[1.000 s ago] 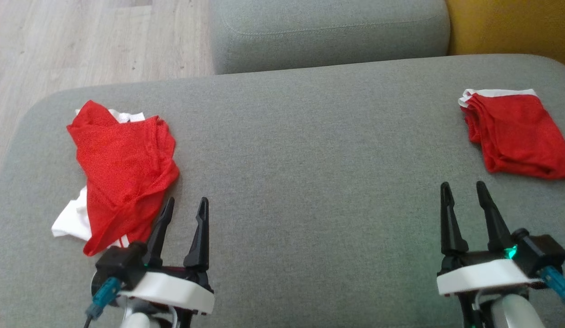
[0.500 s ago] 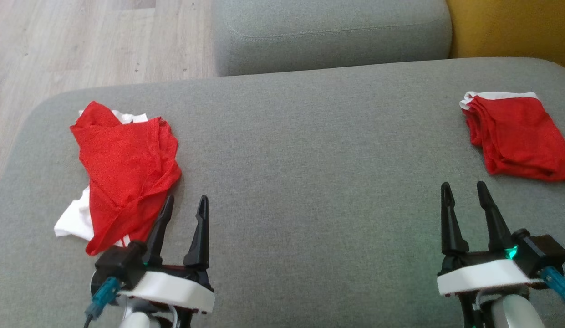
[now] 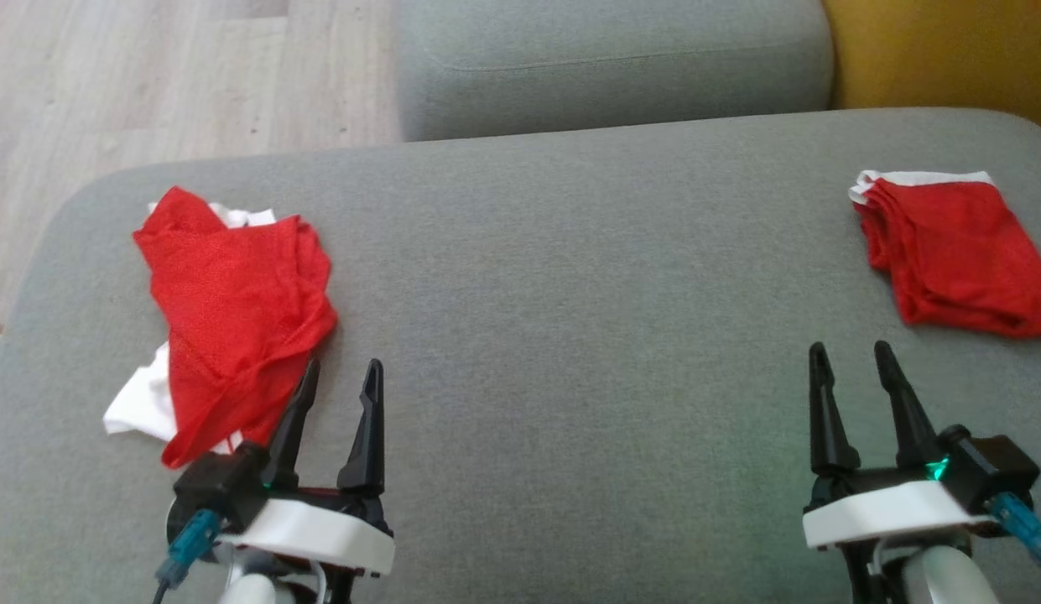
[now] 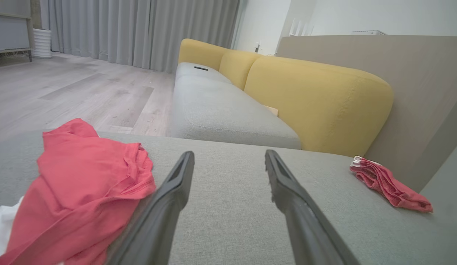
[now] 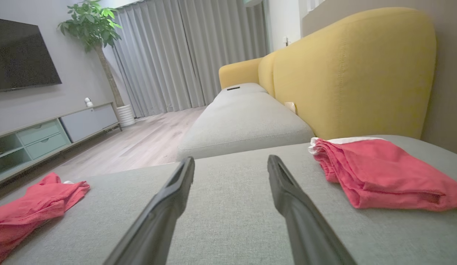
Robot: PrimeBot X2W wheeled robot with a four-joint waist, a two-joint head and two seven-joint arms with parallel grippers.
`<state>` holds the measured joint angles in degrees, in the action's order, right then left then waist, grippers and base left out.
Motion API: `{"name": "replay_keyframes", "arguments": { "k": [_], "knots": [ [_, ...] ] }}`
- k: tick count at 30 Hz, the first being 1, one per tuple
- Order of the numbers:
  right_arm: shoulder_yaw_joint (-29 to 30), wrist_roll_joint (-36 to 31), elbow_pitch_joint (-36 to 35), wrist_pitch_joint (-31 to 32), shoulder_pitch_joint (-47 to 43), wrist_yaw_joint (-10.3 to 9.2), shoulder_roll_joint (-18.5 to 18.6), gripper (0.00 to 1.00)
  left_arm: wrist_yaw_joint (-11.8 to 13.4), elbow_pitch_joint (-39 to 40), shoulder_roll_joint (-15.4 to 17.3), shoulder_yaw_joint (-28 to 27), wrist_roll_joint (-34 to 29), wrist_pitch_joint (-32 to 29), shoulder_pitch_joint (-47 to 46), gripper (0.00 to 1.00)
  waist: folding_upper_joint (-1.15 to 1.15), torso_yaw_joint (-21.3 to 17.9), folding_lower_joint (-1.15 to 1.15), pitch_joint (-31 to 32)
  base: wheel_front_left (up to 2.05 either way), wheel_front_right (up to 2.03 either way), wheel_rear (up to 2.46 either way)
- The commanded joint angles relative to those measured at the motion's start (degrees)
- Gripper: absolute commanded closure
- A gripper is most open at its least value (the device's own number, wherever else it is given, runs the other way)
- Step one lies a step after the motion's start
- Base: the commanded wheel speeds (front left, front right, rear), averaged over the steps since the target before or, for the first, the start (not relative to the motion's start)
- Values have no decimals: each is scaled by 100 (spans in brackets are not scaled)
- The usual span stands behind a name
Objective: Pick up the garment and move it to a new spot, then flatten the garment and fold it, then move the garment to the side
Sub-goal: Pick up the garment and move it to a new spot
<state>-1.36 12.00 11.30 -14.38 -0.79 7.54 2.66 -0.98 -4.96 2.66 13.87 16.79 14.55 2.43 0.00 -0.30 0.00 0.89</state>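
Note:
A crumpled red garment (image 3: 235,310) with white parts lies at the left end of the grey cushion (image 3: 570,277). My left gripper (image 3: 344,365) stands open just right of the garment's near edge, with nothing between its fingers. The left wrist view has the same garment (image 4: 81,187) beside the left finger of that gripper (image 4: 229,152). A second red garment (image 3: 956,252) with a white band lies folded at the far right. My right gripper (image 3: 849,346) is open and empty, a little short of that folded garment (image 5: 379,173) and to its left.
Behind this cushion lies another grey seat cushion (image 3: 604,59), with a yellow backrest (image 3: 939,50) at the right. Wooden floor (image 3: 151,75) borders the cushion's left and far-left edges. A TV cabinet (image 5: 48,132) and a potted plant (image 5: 92,22) stand across the room.
The head view has shifted slightly, so the camera moved. The right gripper sits a touch lower in that view. Both garments lie as before and both grippers stay open.

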Motion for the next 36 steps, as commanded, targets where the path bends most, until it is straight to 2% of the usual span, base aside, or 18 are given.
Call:
{"name": "replay_keyframes", "arguments": {
  "k": [1, 12, 23, 30, 36],
  "knots": [
    [-167, -21, -157, -62, 140, -5, 22, 0, 30, 193, 21, -215, -3, 45, -193, 0, 0, 76, 0, 9, 0, 0, 0],
    [-638, 72, -52, -62, 172, -5, 21, 0, 100, 132, 21, -537, -76, 45, -196, 0, 0, 821, 0, 43, 0, 0, 0],
    [-1055, 266, 47, -62, 181, -5, 21, 0, 25, 82, 21, -898, -191, 45, -179, 0, 0, 1476, 0, 63, 0, 0, 0],
    [-1083, 315, 46, -62, 173, -5, 21, 0, -25, 67, 21, -1014, -244, 45, -174, 0, 0, 1638, 0, 24, 0, 0, 0],
    [-1027, 323, 53, -62, 249, -5, 21, 0, -63, 55, 21, -1172, -320, 45, -319, 0, 0, 1583, 0, -203, 0, 0, 0]
  ]
}}
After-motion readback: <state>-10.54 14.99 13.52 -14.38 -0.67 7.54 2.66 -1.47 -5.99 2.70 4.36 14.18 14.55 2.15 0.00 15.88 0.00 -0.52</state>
